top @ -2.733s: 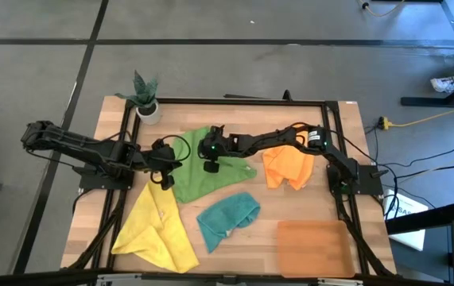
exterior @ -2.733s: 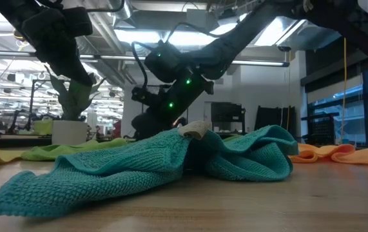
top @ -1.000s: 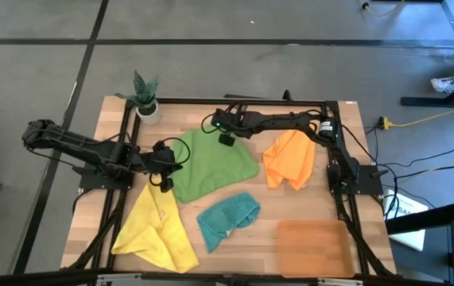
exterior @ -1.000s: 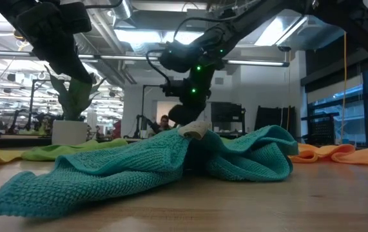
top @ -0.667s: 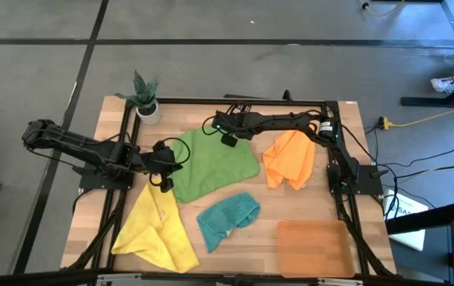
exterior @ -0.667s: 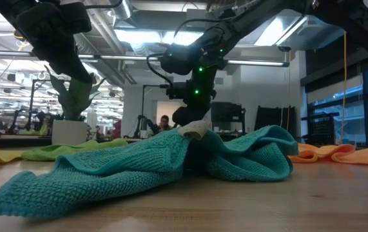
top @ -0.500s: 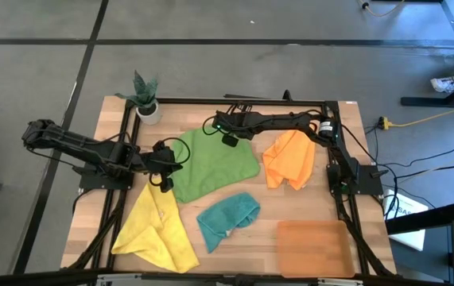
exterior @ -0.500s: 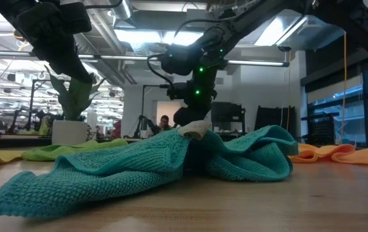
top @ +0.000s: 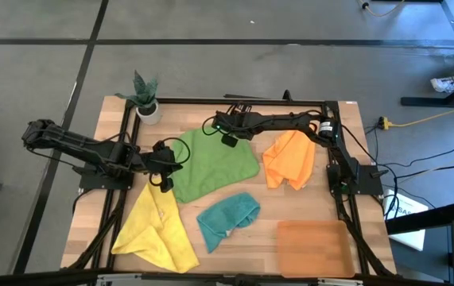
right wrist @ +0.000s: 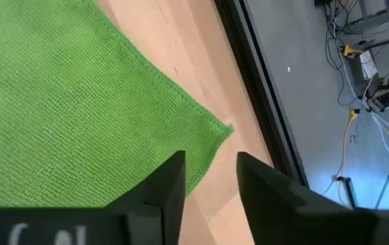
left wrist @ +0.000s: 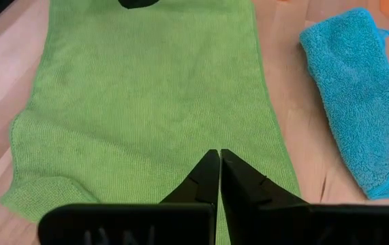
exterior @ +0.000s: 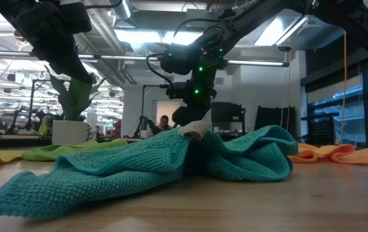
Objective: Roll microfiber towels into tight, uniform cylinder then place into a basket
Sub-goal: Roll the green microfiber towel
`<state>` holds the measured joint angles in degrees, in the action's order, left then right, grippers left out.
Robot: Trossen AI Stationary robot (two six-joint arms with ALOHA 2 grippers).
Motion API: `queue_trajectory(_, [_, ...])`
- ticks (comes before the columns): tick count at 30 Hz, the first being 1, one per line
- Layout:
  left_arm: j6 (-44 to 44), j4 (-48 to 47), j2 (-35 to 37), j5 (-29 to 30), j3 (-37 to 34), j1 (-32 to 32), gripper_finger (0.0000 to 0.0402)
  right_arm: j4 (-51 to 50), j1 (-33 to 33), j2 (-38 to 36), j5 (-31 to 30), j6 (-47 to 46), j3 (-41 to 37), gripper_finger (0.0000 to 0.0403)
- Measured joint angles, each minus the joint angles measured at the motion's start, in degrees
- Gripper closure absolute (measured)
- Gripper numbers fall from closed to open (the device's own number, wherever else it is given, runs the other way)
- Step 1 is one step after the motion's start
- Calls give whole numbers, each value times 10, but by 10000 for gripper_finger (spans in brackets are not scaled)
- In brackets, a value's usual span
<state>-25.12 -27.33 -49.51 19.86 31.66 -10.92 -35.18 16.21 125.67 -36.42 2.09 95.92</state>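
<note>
Since the green towel [top: 215, 163] lies flat mid-table, soft and limp, take it by an edge; right gripper [right wrist: 209, 180] hangs parted and empty over its far corner, left gripper [left wrist: 219, 175] closed at its near edge, holding nothing visible

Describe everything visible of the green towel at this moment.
The green towel is a plain, fine-knit microfiber cloth, spread flat and unrolled on the wooden table between both arms. The shut left gripper hangs above its near edge. The open right gripper hovers at its far corner, which lies free on the wood.
</note>
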Motion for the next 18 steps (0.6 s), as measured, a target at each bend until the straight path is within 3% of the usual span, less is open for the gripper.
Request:
queue_trajectory(10, [-3, 0, 0, 2, 0, 0, 396, -40, 1, 0, -2, -4, 49, 257])
queue_trajectory(15, [-35, -5, -4, 69, 0, 0, 401, -55, 1, -4, -1, 6, 64, 257])
queue_trajectory(18, [-33, -8, -17, 73, 0, 0, 401, -60, 1, -26, -1, 12, 55, 257])
